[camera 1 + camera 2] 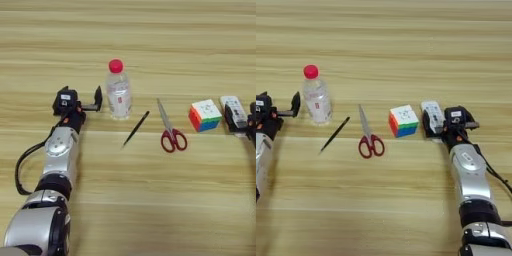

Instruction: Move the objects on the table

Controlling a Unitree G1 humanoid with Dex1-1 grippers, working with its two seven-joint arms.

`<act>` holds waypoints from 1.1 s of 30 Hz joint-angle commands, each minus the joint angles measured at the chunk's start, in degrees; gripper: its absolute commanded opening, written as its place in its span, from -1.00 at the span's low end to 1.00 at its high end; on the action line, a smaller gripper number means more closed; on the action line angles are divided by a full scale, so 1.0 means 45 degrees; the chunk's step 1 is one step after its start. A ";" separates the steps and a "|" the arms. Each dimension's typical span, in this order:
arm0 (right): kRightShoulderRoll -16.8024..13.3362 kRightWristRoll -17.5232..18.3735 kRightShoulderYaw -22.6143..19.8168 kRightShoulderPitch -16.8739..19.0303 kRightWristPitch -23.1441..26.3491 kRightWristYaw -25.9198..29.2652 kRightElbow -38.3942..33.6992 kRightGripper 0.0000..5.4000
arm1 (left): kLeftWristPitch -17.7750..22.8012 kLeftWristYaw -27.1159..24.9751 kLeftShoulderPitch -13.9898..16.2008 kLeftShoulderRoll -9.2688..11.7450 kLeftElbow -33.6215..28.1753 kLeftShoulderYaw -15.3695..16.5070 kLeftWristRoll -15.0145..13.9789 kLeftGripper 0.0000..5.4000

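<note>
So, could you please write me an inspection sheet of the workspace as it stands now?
Surface: light-wood table, plank grain.
Job's things: clear bottle with red cap upright; thin black pen lying to its right; red-handled scissors closed, lying flat; puzzle cube; white remote control at the cube's right.
Clutter: nothing seen.
Grippers: left tool open, beside the bottle's left, apart from it; right tool at the remote control, finger state unclear.
Cables: black cable looping along the left forearm; another by the right forearm.
Surroundings: nothing seen beyond the table.
</note>
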 commanded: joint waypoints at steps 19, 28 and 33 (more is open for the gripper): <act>0.0138 0.0325 0.0099 0.0036 0.0681 0.0402 -0.0353 0.99 | -0.0069 0.0063 -0.0157 0.0044 0.0111 -0.0062 0.0207 1.00; 0.0126 0.0294 0.0168 0.0132 0.0997 0.0412 -0.0584 0.99 | -0.0079 0.0075 -0.0187 0.0039 0.0157 -0.0062 0.0214 1.00; 0.0167 0.0576 -0.0036 -0.0015 0.1394 0.0396 -0.0217 0.99 | -0.0071 0.0080 -0.0192 0.0042 0.0158 -0.0053 0.0204 1.00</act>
